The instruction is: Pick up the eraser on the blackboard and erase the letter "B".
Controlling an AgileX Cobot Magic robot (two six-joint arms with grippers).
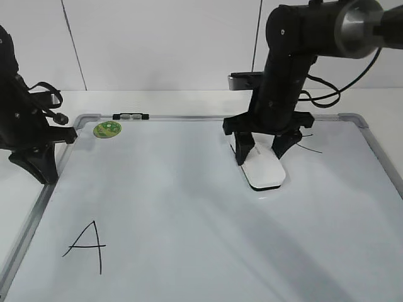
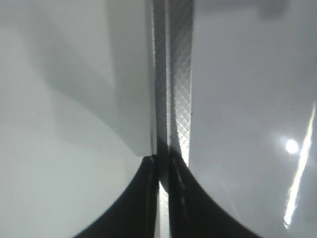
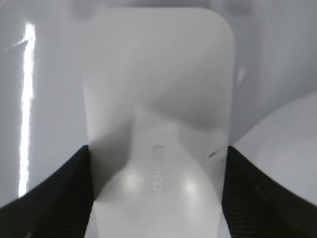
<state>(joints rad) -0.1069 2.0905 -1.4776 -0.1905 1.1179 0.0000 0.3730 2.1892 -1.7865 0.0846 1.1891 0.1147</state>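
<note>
The step in hand looks like the wiping itself. The right gripper stands over the eraser, which lies flat on the blackboard, right of the middle and toward the far edge. In the right wrist view the two dark fingers sit on either side of the eraser and touch its long edges, so the jaws are closed on it at about the eraser's own width. I cannot tell how firmly they press.

Of a letter I see only a few thin black strokes just right of the gripper; the arm hides the rest. The next move, I think, calls for lifting the eraser off the board, leaving these strokes.

The left gripper rests at the left side of the board, its fingers together, just above the grey frame. The letter "A" stays at the near left.
</note>
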